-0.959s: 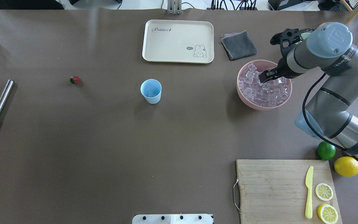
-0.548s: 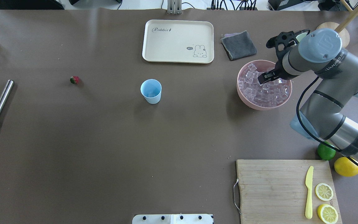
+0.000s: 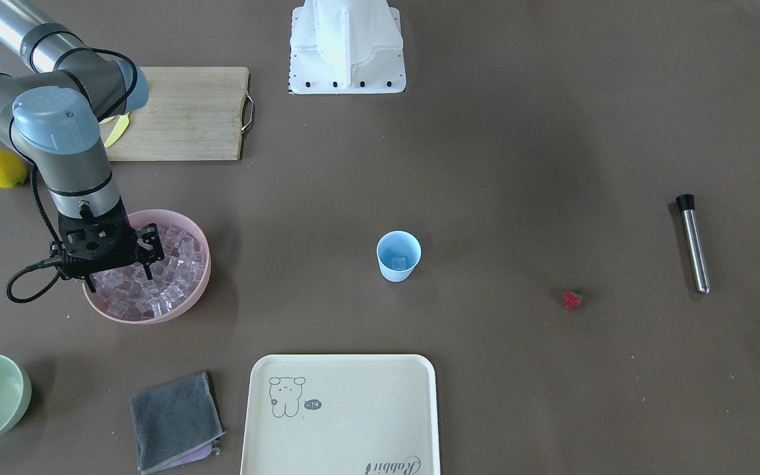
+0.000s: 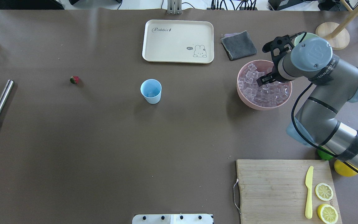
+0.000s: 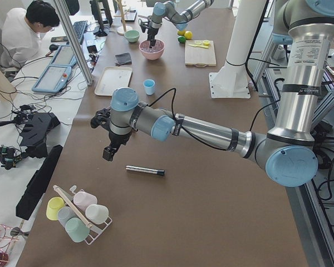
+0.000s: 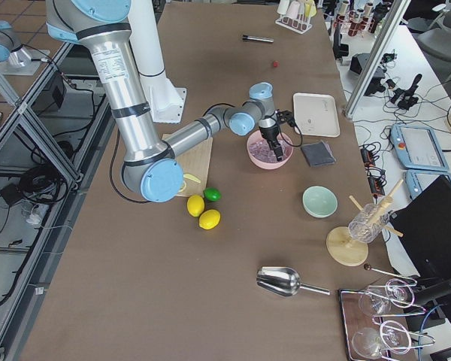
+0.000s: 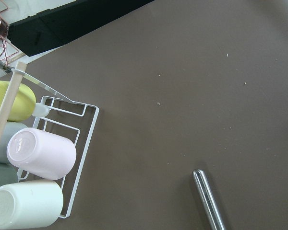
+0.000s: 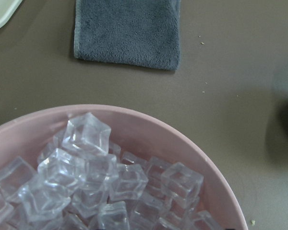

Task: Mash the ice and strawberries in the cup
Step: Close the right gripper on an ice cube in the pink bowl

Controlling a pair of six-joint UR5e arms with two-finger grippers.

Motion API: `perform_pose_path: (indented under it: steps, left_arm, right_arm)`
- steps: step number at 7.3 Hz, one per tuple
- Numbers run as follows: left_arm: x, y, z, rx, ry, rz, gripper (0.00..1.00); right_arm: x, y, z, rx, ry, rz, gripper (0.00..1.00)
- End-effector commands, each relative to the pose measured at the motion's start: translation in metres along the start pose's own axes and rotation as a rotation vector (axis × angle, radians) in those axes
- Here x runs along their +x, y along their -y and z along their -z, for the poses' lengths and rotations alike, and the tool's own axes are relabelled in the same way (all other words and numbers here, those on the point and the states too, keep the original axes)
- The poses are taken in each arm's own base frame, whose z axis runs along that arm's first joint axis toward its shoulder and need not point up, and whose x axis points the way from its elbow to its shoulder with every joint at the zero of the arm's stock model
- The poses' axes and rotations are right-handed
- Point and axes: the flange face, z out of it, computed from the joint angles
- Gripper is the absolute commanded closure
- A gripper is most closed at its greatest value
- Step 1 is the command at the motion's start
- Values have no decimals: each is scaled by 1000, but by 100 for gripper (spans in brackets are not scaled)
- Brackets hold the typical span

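Fetching ice (image 4: 267, 93) from pink bowl (image 4: 253, 105) | right gripper (image 4: 263, 80) jaws: open, not yet clamped | I'd lift straight up, clearing the rim.

Light was bright, even, from overhead. Soft shadows lay beside cup (image 4: 150, 91) and bowl (image 4: 253, 104). Ice (image 8: 86, 158) glinted, sharply focused. Worktop (image 4: 104, 140) looked matte, evenly lit.
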Motion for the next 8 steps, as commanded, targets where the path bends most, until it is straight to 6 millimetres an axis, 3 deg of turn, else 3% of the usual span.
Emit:
perform_pose_path:
  steps: [1, 6, 8]
  left_arm:
    - [0, -3, -1, 1, 0, 0, 3]
    - [-1, -4, -1, -1, 0, 1, 3]
    - [-1, -4, -1, 0, 0, 1, 3]
  right_arm:
    - [-13, -9, -9, 28, -59, 31, 15]
    - [-25, -5, 3, 43, -37, 26, 37]
    - [-26, -4, 4, 46, -35, 26, 38]
